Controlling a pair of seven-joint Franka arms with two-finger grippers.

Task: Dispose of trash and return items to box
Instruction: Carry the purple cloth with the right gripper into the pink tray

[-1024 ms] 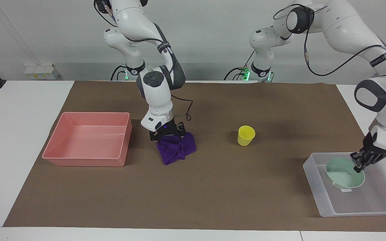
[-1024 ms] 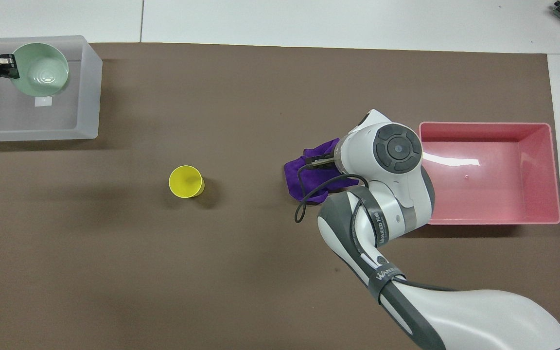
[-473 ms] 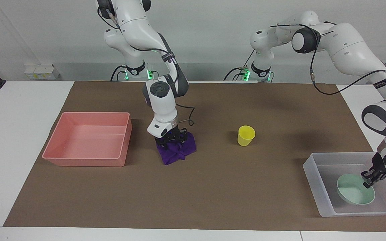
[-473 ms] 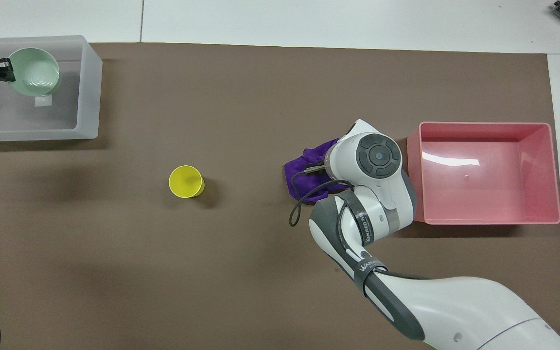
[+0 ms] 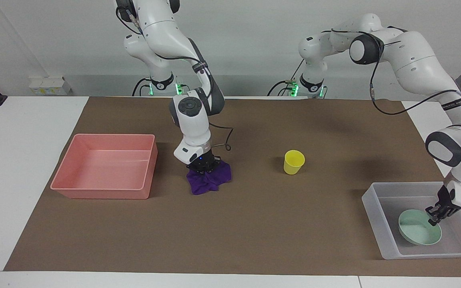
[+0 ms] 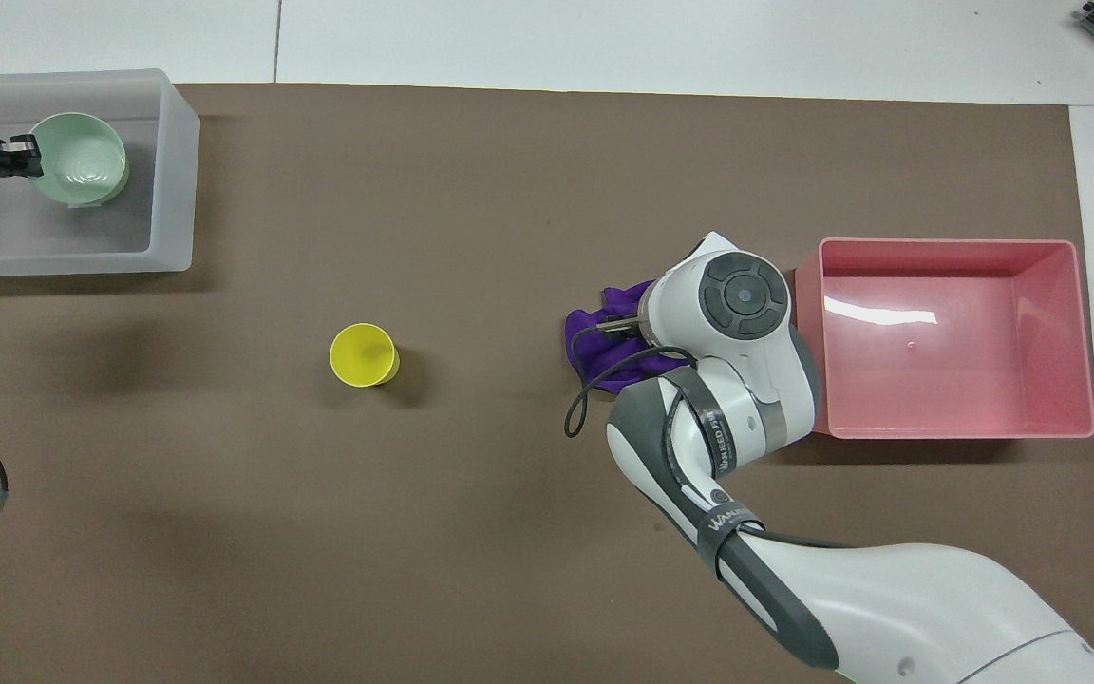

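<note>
The purple rag (image 5: 209, 180) lies bunched on the brown mat beside the pink bin. My right gripper (image 5: 203, 167) is pressed down into its top and shut on it. In the overhead view the arm's wrist hides this gripper and only part of the rag (image 6: 601, 344) shows. The mint-green bowl (image 5: 418, 234) sits low in the translucent box (image 5: 376, 218) at the left arm's end. My left gripper (image 5: 434, 215) is shut on the bowl's rim. In the overhead view my left gripper (image 6: 20, 157) is at the edge of the bowl (image 6: 82, 173). The yellow cup (image 5: 294, 161) stands upright mid-table.
The pink bin (image 5: 98, 193) stands at the right arm's end, close beside the rag, with nothing in it; it also shows in the overhead view (image 6: 946, 245). The yellow cup (image 6: 363, 354) stands alone between the rag and the translucent box (image 6: 172, 190).
My left gripper has lowered the bowl from above the box down into it. My right gripper has sunk onto the rag, and the rag has bunched narrower under it.
</note>
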